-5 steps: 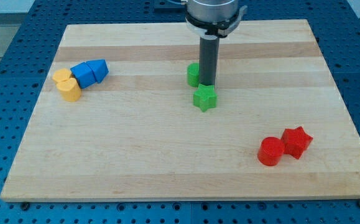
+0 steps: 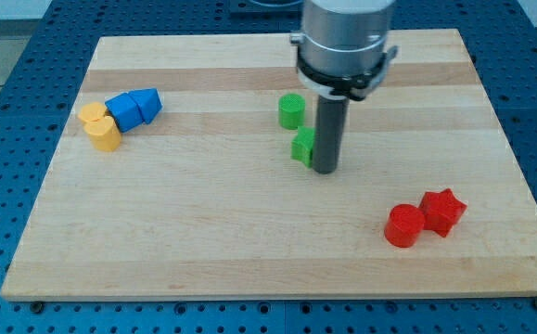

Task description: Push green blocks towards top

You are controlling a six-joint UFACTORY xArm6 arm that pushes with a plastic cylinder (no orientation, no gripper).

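Centrally, you see my tip point(image 2: 325, 171) set down on the wooden board point(image 2: 249, 250), touching the right side of a green block point(image 2: 301, 146) whose shape is partly hidden. As a bare rod, it grips nothing. The green cylinder point(image 2: 291, 110) stands just above. Blue blocks point(image 2: 133, 108) and yellow blocks point(image 2: 99, 126) lie left; red cylinder point(image 2: 403, 225) and red star point(image 2: 442, 211) lower right.

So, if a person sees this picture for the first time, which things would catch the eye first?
Probably the big silver arm head with its dark rod at the view's top centre, my tip set down just right of a partly hidden green block, with a green cylinder above it. Next come the colour pairs: the red cylinder and red star at lower right, and the blue blocks and yellow blocks at upper left.
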